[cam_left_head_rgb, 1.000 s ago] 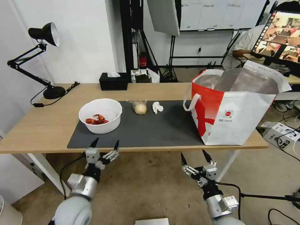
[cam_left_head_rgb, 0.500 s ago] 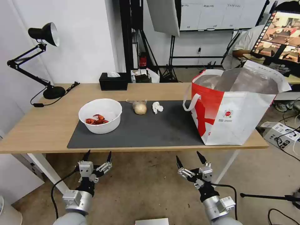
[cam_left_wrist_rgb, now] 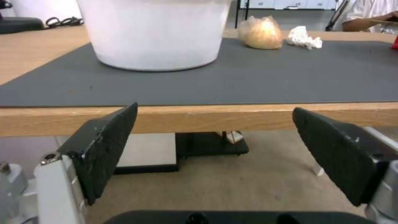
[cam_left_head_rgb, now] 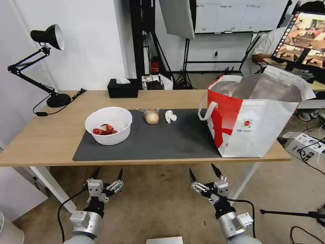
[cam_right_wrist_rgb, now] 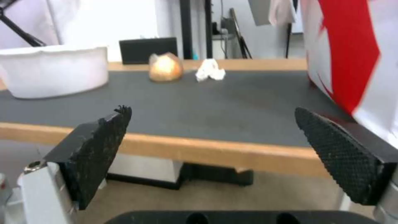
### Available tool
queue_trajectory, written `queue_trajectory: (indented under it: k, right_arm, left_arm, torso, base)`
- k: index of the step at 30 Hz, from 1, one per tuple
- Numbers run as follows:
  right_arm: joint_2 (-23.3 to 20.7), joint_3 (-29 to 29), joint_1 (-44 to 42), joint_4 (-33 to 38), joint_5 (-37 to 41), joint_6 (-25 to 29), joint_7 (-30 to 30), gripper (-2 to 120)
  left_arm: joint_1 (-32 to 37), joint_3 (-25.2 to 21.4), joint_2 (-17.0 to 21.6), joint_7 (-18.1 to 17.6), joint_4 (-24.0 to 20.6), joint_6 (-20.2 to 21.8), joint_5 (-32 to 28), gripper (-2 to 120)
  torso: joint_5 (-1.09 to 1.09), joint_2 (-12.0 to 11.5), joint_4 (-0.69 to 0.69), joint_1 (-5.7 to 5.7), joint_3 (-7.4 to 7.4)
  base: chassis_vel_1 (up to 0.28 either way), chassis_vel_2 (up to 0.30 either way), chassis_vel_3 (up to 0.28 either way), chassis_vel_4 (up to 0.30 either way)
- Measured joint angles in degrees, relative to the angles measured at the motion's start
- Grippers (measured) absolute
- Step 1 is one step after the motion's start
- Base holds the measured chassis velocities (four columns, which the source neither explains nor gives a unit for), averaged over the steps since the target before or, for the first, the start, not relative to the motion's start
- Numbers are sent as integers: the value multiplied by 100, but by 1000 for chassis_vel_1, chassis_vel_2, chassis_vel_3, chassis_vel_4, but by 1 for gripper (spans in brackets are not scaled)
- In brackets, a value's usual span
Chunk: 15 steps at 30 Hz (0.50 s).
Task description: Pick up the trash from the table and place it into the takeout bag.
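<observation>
Both arms hang low in front of the table (cam_left_head_rgb: 50,139), short of its near edge, so nothing on the top is touched. The left gripper (cam_left_head_rgb: 108,173) sits in front of the near-left part of the dark mat (cam_left_head_rgb: 162,142) with its fingers spread apart and empty; the right gripper (cam_left_head_rgb: 202,171) sits in front of the near-right part, also spread wide and holding nothing. On the mat's left end stands the white bowl (cam_left_head_rgb: 109,129) with red crayfish shells in it, upright and open-topped, so it probably needs a level carry. Farther back, near the mat's far edge, lie the beige wrapped ball (cam_left_head_rgb: 152,117) and, just to its right and apart from it, the crumpled tissue (cam_left_head_rgb: 170,117). The takeout bag (cam_left_head_rgb: 257,125) stands upright at the right end of the table, its mouth open and foil lining showing, ready to take drops from above. The black tissue box (cam_left_head_rgb: 123,88) rests at the far edge, behind the bowl.
</observation>
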Motion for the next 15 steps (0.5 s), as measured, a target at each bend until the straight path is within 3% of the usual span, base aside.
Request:
queue_trajectory:
  k: [15]
  right_arm:
    - [-846,-764,1794,73,-98,-799,-14,100]
  left_arm:
    - [-10,106,-5,-9,-261,138,-24,100]
  torso:
    - [0,0,1,0,1]
  base:
    - [0,0,0,0]
